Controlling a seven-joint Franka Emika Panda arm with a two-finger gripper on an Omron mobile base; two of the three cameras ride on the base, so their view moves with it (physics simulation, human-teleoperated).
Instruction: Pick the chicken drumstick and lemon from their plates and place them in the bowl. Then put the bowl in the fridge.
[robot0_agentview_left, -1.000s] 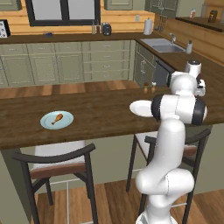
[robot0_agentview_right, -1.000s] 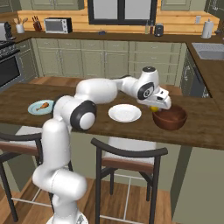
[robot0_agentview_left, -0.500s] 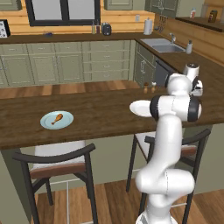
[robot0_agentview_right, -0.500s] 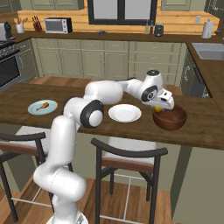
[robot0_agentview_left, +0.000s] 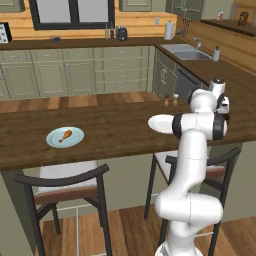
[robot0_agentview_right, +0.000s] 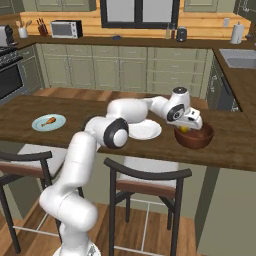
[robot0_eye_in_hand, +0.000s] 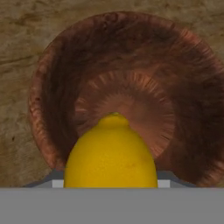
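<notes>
Held over the dark reddish-brown bowl (robot0_agentview_right: 196, 140), the yellow lemon (robot0_agentview_right: 183, 129) sits between the jaws of my gripper (robot0_agentview_right: 187, 126), which is shut on it. The hand view looks straight down past the lemon (robot0_eye_in_hand: 111, 157) into the bowl (robot0_eye_in_hand: 43, 92), whose inside holds nothing. The lemon partly hides my fingertips. The white plate (robot0_agentview_right: 148, 132) lies bare just left of the bowl. Far to the left, the chicken drumstick (robot0_agentview_right: 48, 120) rests on the light blue plate (robot0_agentview_right: 38, 125). The drumstick (robot0_agentview_left: 65, 135) and its plate (robot0_agentview_left: 54, 141) also appear in the left base view.
All of this stands on a long wooden island counter (robot0_agentview_right: 75, 112). Two bar stools (robot0_agentview_right: 145, 180) are tucked under its near edge. Small shakers (robot0_agentview_left: 170, 100) stand at the counter's far side. A sink (robot0_agentview_left: 190, 51) and green-grey cabinets lie beyond.
My hand has shifted a little to the right with the lemon, from the bowl's left rim to just inside it. The plates and drumstick have stayed put.
</notes>
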